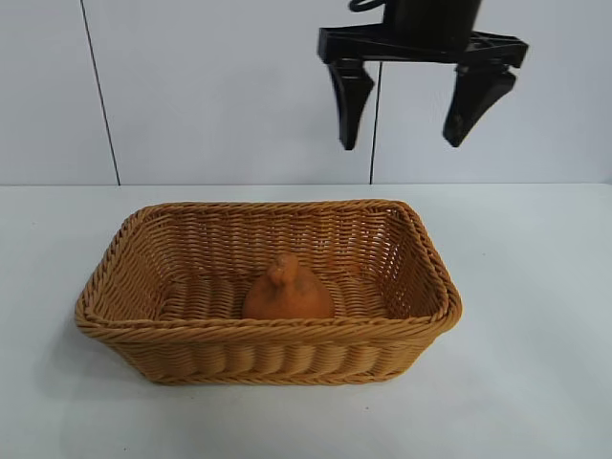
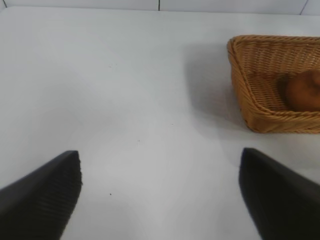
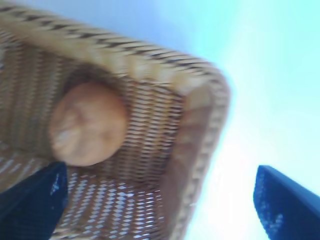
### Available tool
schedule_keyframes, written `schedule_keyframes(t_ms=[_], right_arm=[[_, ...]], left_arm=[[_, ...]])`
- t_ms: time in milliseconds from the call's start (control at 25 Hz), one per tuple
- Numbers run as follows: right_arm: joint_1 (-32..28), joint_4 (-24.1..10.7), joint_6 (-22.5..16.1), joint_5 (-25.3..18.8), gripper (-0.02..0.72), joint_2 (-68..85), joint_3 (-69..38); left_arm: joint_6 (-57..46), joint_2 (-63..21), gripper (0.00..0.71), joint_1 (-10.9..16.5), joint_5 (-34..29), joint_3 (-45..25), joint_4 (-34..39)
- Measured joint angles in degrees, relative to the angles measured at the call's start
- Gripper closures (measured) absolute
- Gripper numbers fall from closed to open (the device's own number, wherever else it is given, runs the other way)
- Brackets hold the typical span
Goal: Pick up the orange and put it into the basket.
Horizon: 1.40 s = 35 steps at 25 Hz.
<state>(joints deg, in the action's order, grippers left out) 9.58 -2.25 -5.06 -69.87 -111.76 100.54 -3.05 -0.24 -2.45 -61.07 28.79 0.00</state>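
Observation:
The orange [image 1: 287,292] sits inside the wicker basket [image 1: 268,330] on its floor, near the front wall, knob up. My right gripper [image 1: 402,143] hangs open and empty high above the basket's back right part. In the right wrist view the orange [image 3: 87,125] lies in the basket [image 3: 200,150] below the open right gripper [image 3: 160,172]. My left gripper [image 2: 160,165] is open and empty over bare table, well away from the basket [image 2: 250,100]; the orange [image 2: 302,90] shows inside it. The left gripper is out of the exterior view.
The white table [image 1: 535,287] spreads all round the basket. A white panelled wall [image 1: 191,86] stands behind it.

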Motion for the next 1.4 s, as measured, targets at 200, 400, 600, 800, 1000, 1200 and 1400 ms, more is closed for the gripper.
schedule_keyframes(t_ms=[200, 400, 600, 800, 1000, 1200, 1400], right_arm=[[-7.44, -0.18, 1.28, 0.0, 0.01, 0.0, 0.0], [-8.55, 0.58, 2.61, 0.06, 0.01, 0.11, -0.52], [-8.55, 2.25, 3.92, 0.06, 0.01, 3.32, -7.8], [-8.55, 2.25, 4.58, 0.06, 0.01, 11.55, -20.8], [-8.55, 2.25, 4.7, 0.06, 0.01, 23.81, -36.26], [-8.55, 2.25, 4.7, 1.25, 0.01, 38.79, -52.03], [-8.55, 2.25, 4.74, 6.87, 0.01, 53.59, -65.52]], left_arm=[[0.0, 0.0, 0.098, 0.0, 0.0, 0.0, 0.0], [0.0, 0.0, 0.098, 0.0, 0.0, 0.0, 0.0], [0.0, 0.0, 0.098, 0.0, 0.0, 0.0, 0.0], [0.0, 0.0, 0.098, 0.0, 0.0, 0.0, 0.0], [0.0, 0.0, 0.098, 0.0, 0.0, 0.0, 0.0], [0.0, 0.0, 0.098, 0.0, 0.0, 0.0, 0.0], [0.0, 0.0, 0.098, 0.0, 0.0, 0.0, 0.0]])
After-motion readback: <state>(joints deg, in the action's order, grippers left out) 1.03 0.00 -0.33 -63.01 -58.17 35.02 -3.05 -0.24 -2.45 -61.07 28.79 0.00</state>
